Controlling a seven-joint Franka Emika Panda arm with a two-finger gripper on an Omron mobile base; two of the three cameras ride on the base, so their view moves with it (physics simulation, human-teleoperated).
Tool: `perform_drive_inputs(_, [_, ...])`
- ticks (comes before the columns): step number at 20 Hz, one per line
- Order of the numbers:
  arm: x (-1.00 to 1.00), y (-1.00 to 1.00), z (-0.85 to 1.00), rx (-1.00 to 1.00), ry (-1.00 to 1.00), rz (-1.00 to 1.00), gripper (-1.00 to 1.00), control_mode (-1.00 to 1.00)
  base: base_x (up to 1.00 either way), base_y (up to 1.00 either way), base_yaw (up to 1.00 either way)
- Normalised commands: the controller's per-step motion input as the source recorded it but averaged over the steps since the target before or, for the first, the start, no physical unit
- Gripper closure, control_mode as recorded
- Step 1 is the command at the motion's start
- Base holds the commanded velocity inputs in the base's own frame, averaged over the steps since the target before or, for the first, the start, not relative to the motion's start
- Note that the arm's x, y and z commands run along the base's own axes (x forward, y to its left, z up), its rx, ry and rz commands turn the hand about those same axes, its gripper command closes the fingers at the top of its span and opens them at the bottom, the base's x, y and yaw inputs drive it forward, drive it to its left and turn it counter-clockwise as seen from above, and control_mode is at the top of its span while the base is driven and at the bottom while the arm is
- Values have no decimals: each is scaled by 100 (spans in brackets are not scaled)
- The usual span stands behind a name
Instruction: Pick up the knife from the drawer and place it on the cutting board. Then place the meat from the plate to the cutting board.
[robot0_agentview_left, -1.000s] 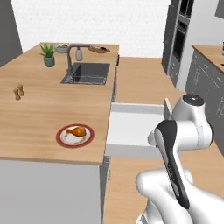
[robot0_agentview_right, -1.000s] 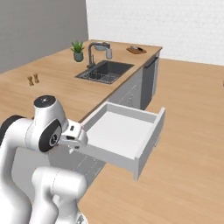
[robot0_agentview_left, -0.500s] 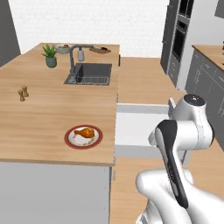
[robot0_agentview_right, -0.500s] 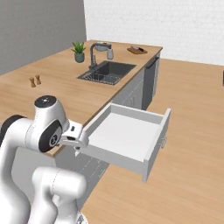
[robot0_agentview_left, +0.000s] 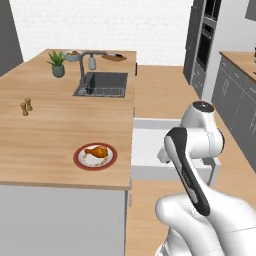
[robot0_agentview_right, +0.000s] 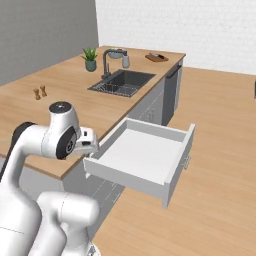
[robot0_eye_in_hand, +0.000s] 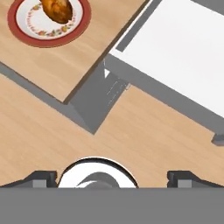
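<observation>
The drawer (robot0_agentview_right: 145, 155) stands pulled out from the island, and its white inside (robot0_eye_in_hand: 188, 48) shows nothing in it. I cannot make out the knife. The meat (robot0_agentview_left: 97, 151), a golden-brown drumstick, lies on the red-rimmed plate (robot0_agentview_left: 80, 161) near the counter's front edge, also seen as the meat (robot0_eye_in_hand: 57, 9) on the plate (robot0_eye_in_hand: 26, 37). The small brown cutting board (robot0_agentview_left: 114, 57) lies at the counter's far end, cutting board (robot0_agentview_right: 156, 57), with a dark speck on it too small to name. My gripper (robot0_eye_in_hand: 113, 178) hangs open above the floor, beside the drawer's front corner, holding nothing.
A sink (robot0_agentview_left: 102, 84) with a tap (robot0_agentview_left: 82, 62), a potted plant (robot0_agentview_left: 58, 64) and two small shakers (robot0_agentview_left: 25, 106) stand on the wooden counter. Dark tall cabinets (robot0_agentview_left: 202, 45) line the right. Wooden floor (robot0_agentview_right: 220, 190) lies beyond the drawer.
The whole picture has shifted because the base has driven: plate and drawer now sit further right in the left base view. The arm has changed its pose and the drawer stays pulled out.
</observation>
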Motion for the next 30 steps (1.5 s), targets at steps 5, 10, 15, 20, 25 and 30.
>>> perform_drive_inputs(5, [100, 100, 0, -1, -5, 29, -100, -100, 0, 0, 0])
perform_drive_inputs(10, [78, 100, 4, -7, 1, 4, -100, -100, 0, 0, 0])
perform_drive_inputs(15, [67, 100, 4, -23, 2, -3, -100, -100, 0, 0, 0])
perform_drive_inputs(20, [31, 100, -17, -25, 2, -14, -100, -100, 0, 0, 0])
perform_drive_inputs(25, [21, 25, -25, -4, 4, -7, -100, -100, 0, 0, 0])
perform_drive_inputs(30, [73, -57, -20, 13, 9, 22, -100, -100, 0, 0, 0])
